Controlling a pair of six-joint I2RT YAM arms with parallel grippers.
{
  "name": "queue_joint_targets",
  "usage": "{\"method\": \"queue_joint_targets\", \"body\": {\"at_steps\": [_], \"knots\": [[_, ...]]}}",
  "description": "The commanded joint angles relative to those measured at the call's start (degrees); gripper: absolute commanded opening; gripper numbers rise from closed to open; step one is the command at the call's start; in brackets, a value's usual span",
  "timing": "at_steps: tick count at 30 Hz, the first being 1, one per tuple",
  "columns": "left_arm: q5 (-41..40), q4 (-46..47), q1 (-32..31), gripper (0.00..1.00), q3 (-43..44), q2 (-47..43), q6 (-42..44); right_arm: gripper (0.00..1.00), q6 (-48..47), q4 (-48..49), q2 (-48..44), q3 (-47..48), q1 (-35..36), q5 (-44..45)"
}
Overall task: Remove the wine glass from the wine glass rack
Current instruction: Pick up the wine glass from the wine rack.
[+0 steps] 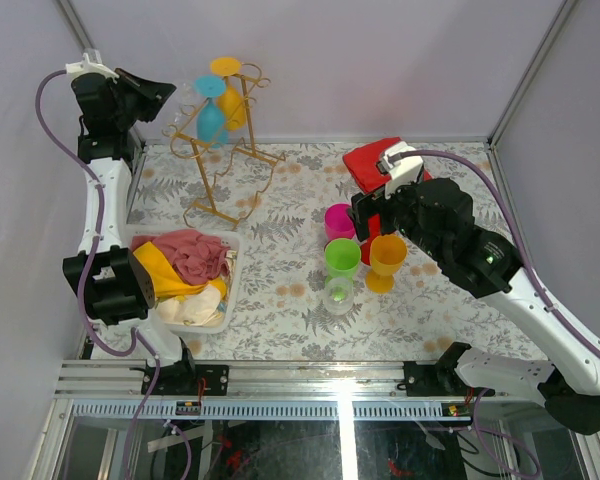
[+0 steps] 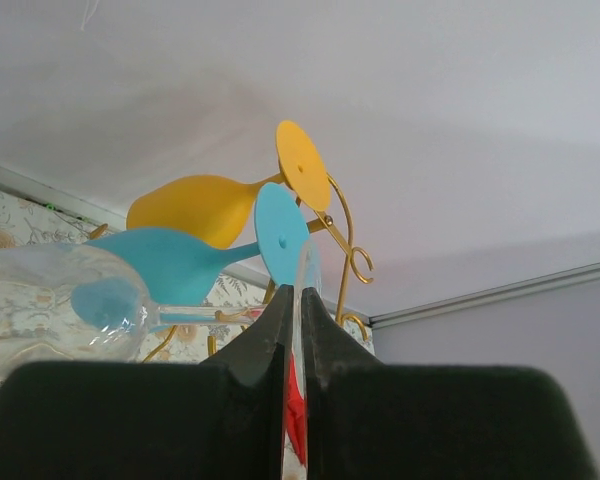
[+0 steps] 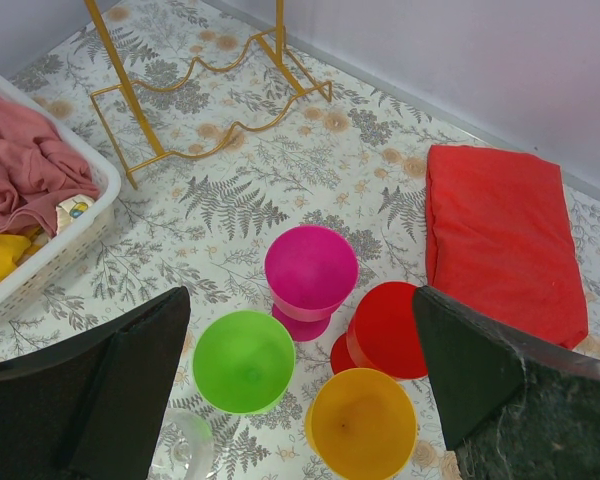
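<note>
We see the L jaws clenched on the thin foot of a clear wine glass (image 2: 55,305), which lies sideways w/ its bowl at the left of the wrist view. It's right by the gold rack (image 1: 220,150) at the back-left of the surface (image 1: 280,300); can't tell if it touches a hook. A blue glass (image 2: 165,262) & a yellow glass (image 2: 195,208) hang on the rack. R jaws are spread wide, holding nothing, above the pink cup (image 3: 310,268) & green cup (image 3: 243,360).
</note>
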Motion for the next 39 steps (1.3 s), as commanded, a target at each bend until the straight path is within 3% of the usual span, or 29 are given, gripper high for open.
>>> {"method": "queue_joint_targets", "body": {"at_steps": [1,13,31,35,39], "knots": [[-0.78,6.46,0.05,0.0,1.27,-2.52,1.43,0.99,-0.9,1.5,-1.25,0.09,-0.33,0.74],[-10.79,1.84,0.02,0.0,-2.36,-12.13,10.28,0.99,-0.43,1.71,-0.9,0.35,-0.35,-0.47],[-15.18,-18.24,0.76,0.0,-10.31,-32.3,20.95,0.99,3.83,1.83,-3.05,-1.08,-0.32,-6.19],[-12.9,-23.12,0.73,0.0,-12.06,-37.33,22.6,0.99,6.67,1.57,-5.08,-2.84,-0.31,-8.94],[-5.35,-25.72,0.72,0.0,-17.24,-44.02,21.91,0.99,10.48,1.44,-7.45,-5.21,-0.32,-13.42]]}}
